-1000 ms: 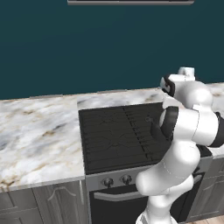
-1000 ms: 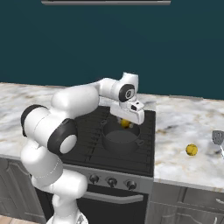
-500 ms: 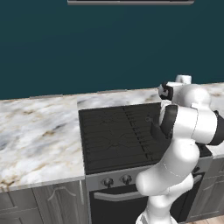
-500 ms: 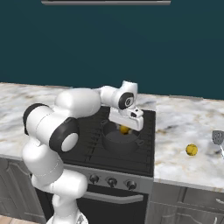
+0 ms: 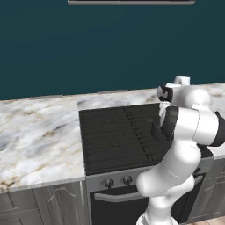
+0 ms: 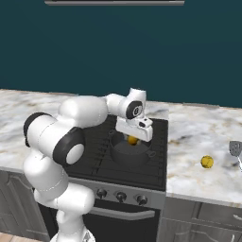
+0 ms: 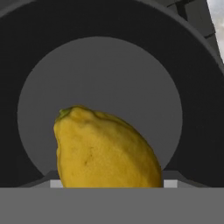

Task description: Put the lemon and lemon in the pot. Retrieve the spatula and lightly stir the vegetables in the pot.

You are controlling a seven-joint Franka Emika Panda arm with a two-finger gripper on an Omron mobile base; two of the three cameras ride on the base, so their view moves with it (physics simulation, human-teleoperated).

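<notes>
One lemon point(image 7: 105, 148) clenched in hand point(image 6: 134, 137) over pot point(image 6: 124, 153), second lemon point(image 6: 206, 162) on counter point(image 6: 198, 142)

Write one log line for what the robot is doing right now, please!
gripper: shut on small yellow lemon | over low dark grey metal pot on stove | second yellow lemon: on marble counter | spatula: untouched
</notes>
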